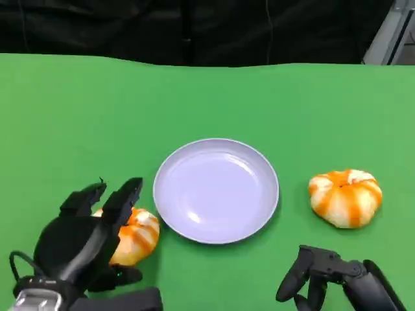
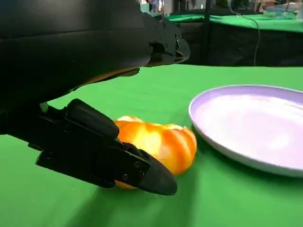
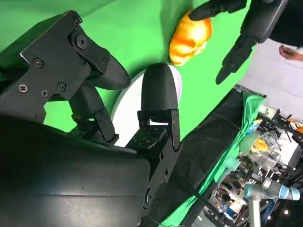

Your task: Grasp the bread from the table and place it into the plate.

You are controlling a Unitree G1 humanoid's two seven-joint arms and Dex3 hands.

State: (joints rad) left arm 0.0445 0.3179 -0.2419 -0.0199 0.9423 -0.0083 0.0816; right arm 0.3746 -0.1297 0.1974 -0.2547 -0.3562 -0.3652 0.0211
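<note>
- The left hand arches over an orange-and-white bread; one lower finger lies against its near side.
- A lavender plate sits just beside it on the green table.

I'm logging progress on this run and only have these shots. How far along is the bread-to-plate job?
Early. Nothing is done yet: the plate holds no bread. In hand: the left hand is over the bread on its side, fingers spread open, but the bread rests on the green table and is not gripped yet. Left: lift it and place it in the plate. The right hand holds nothing; a second bread lies untouched.
</note>
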